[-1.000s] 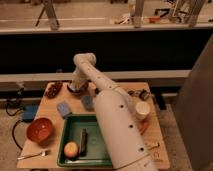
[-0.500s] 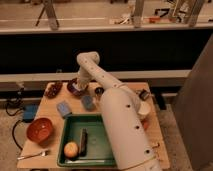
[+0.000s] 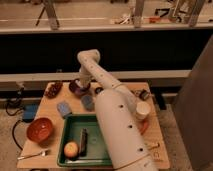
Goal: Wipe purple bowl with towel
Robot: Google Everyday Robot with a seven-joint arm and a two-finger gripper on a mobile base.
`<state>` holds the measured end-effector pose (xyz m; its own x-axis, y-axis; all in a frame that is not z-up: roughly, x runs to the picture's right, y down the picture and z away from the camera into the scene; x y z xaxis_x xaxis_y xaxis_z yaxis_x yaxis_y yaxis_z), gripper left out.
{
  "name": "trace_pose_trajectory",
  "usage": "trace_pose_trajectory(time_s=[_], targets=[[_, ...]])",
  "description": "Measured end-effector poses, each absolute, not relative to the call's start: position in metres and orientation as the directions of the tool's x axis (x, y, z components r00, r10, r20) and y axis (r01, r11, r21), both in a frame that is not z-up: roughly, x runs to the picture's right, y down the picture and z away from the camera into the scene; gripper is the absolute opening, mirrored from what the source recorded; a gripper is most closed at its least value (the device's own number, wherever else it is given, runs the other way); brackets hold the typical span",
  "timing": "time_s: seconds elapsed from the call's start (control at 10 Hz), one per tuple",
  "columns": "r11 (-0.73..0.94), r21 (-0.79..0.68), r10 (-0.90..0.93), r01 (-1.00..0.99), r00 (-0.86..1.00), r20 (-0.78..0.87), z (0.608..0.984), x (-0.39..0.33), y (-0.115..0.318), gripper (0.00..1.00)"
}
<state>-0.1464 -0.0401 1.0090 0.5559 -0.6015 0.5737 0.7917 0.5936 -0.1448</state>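
The purple bowl (image 3: 76,89) is small and dark and sits at the back of the wooden table (image 3: 117,90), left of centre. My gripper (image 3: 81,86) hangs at the end of the white arm, right over the bowl's right side and hiding part of it. Whether a towel is under the gripper is hidden. Two blue-grey pads that could be cloths lie in front of the bowl, one (image 3: 64,108) to the left and one (image 3: 87,102) beside the arm.
A larger orange-red bowl (image 3: 40,129) stands at the front left with a fork (image 3: 34,155) before it. A green tray (image 3: 70,131) holds an apple (image 3: 71,149) and a dark bar (image 3: 83,140). A white cup (image 3: 142,110) stands right. A dark object (image 3: 53,90) lies at the back left.
The upper arm and wrist have shifted slightly to the right over the purple bowl. Nothing else on the table has moved.
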Motion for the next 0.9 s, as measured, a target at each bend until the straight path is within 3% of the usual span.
trace_pose_trajectory(time_s=[0.5,0.9], targets=[[0.605,-0.103,-0.586,0.789,0.529,0.613,1.026,-0.187,-0.035,0.0],[0.611,-0.075,-0.565,0.788,0.5,0.657,1.007,-0.192,-0.023,0.0]])
